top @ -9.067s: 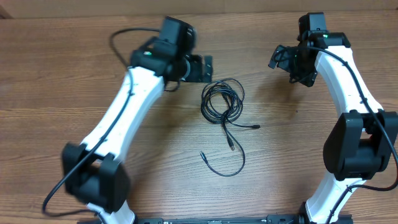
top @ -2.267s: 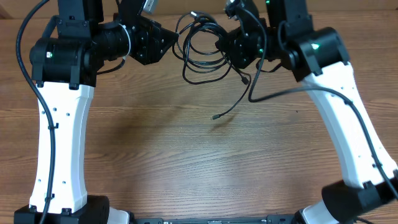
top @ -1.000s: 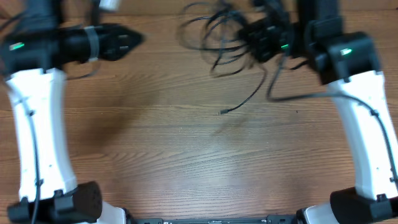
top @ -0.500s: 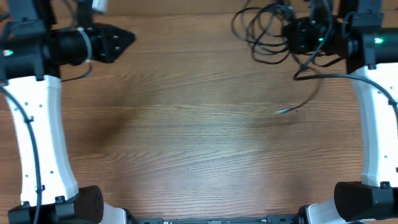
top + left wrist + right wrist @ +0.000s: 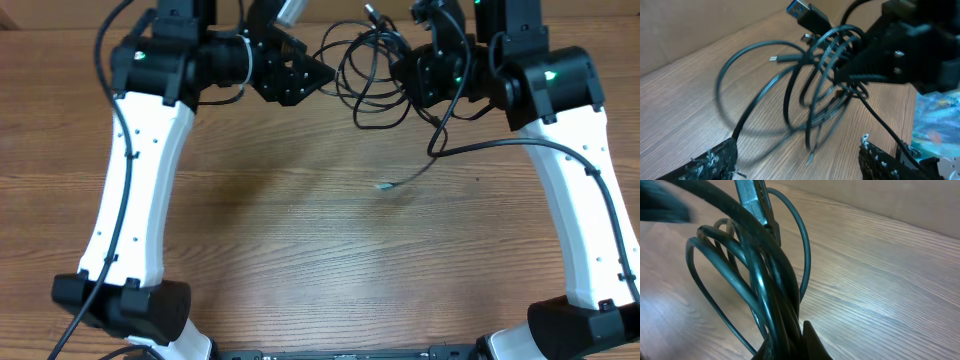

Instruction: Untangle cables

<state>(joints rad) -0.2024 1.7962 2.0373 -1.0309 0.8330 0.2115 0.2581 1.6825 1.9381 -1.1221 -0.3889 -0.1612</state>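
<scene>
The cables (image 5: 368, 72) hang as a tangle of thin black loops above the back of the table, and my right gripper (image 5: 408, 74) is shut on their right side. One loose end trails down to a small plug (image 5: 384, 186) near the wood. My left gripper (image 5: 322, 73) stands open just left of the loops, holding nothing. In the left wrist view the loops (image 5: 807, 85) hang beyond my wide-apart fingers (image 5: 715, 162), with a blue-tipped plug (image 5: 804, 11) at the top and the right gripper (image 5: 900, 45) clamping them. In the right wrist view the cables (image 5: 765, 280) rise from my shut right gripper (image 5: 790, 342).
The wooden table (image 5: 300, 250) spreads below both arms. Both white arms (image 5: 140, 170) come in from the front corners, with their own thick black wires along them. A light wall or board (image 5: 900, 200) lies behind the table's far edge.
The left gripper has opened and swung back right to the loops. The right gripper has carried the tangle leftward, the dangling end swinging with it.
</scene>
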